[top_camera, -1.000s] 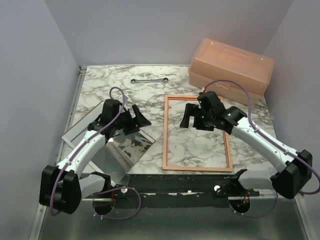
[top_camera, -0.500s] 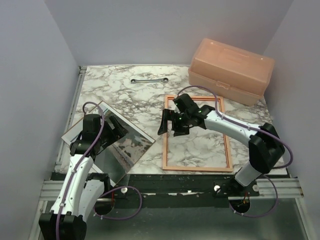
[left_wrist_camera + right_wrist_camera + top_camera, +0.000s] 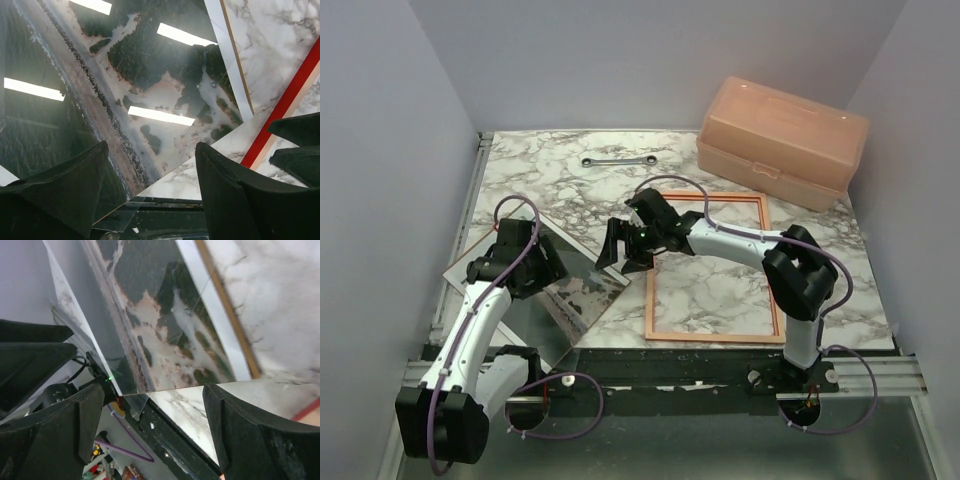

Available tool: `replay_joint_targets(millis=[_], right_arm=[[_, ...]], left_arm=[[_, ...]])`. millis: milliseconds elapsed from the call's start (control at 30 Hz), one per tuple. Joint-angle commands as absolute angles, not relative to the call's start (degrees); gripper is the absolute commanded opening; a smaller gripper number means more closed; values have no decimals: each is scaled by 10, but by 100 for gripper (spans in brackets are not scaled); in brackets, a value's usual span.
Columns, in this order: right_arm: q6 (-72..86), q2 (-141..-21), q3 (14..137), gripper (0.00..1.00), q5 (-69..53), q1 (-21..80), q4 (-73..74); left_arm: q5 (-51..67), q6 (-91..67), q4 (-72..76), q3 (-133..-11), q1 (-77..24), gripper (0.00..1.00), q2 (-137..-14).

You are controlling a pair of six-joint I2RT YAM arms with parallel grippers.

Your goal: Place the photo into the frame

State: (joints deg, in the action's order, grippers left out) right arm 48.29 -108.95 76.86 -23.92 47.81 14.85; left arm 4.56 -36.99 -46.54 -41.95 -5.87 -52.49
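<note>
The photo (image 3: 582,293) lies flat at the front left of the table, in a stack with a reflective clear pane over it and a brown board edge (image 3: 234,60) beside it. The photo fills the left wrist view (image 3: 125,95) and also shows in the right wrist view (image 3: 165,330). The frame (image 3: 648,280) lies pale side up in the middle, and its red face shows as a strip (image 3: 285,102). My left gripper (image 3: 548,268) is open over the stack's left part, its jaws wide (image 3: 150,192). My right gripper (image 3: 611,256) is open above the stack's right corner, left of the frame (image 3: 155,427).
A pink plastic box (image 3: 782,140) stands at the back right. A metal wrench (image 3: 618,160) lies at the back middle. The stack's near corner overhangs the table's front edge (image 3: 190,200). Grey walls close in the left, back and right.
My right gripper has swung left from above the frame to the stack's right corner. My left arm drew back toward the left and now sits over the stack's left part.
</note>
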Motion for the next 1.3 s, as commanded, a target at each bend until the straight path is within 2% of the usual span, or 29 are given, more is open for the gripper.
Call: replay_joint_targets(millis=[0,167,233,333,533,767,933,1267], right_arm=[[523,-1101,759,86,-282,517,100],[567,-1096,704,82,-294,565,51],[590,-1094,681,77,-298,588,22],[629,-1096,652,72,-303,616,-28],[687,-1117,628,68,-293,668,-103],[734,-1159,623,60,-283,695,-149],[743,-1170,614,59,-273,697,-162],[753,-1219,639,53,-280,698,-189]], left_arm=[[29,-370,-472,-417,-86,71,-554],[43,-380,-448,-399,-99,70,-559],[45,-378,-448,-401,-100,71,-548],[42,-369,-464,-420,-104,71,-522],[57,-359,-486,-475,-107,73,-435],[180,-373,-465,-552,-107,77,-379],[267,-390,-454,-594,-108,77,-388],[349,-458,-381,-582,-108,77,-371]])
